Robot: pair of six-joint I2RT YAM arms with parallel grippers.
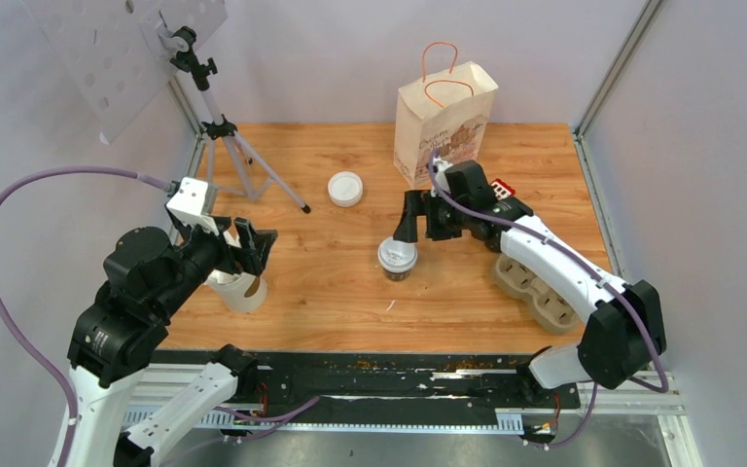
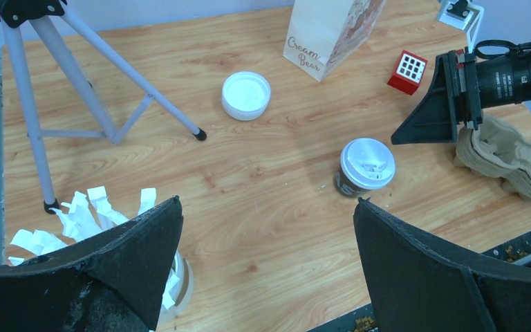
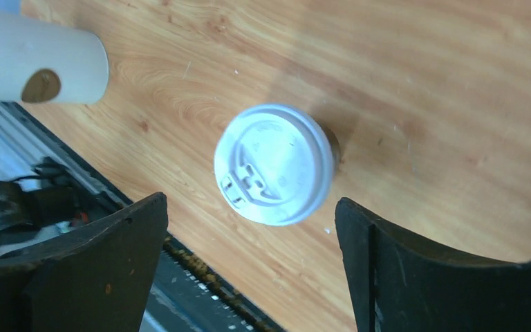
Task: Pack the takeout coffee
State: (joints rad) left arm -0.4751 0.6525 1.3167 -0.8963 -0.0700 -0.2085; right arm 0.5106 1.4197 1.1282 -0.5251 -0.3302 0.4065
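Right gripper [image 3: 249, 207]: jaws spread wide, nothing between the pads. I see it hanging just above and slightly behind the takeout coffee [image 1: 397, 259], clear of the lid.

The takeout coffee stands upright on the table [image 1: 331, 311], near its middle, white sip lid on and dark sides showing below the rim. I can find only one lidded cup.

Left gripper [image 2: 266, 207]: jaws fully spread, holding nothing. It sits over the pale lidless cup [image 1: 241, 290] at the table's left side; white paper strips stick up out of that cup.

The loose white lid [image 1: 345, 189] lies flat behind the coffee, well apart from it. The paper bag [image 1: 444, 122] stands upright at the back edge. The pulp cup carrier [image 1: 535, 287] lies at the right, partly under the right arm. A small red cube [image 2: 408, 71] sits near the bag.
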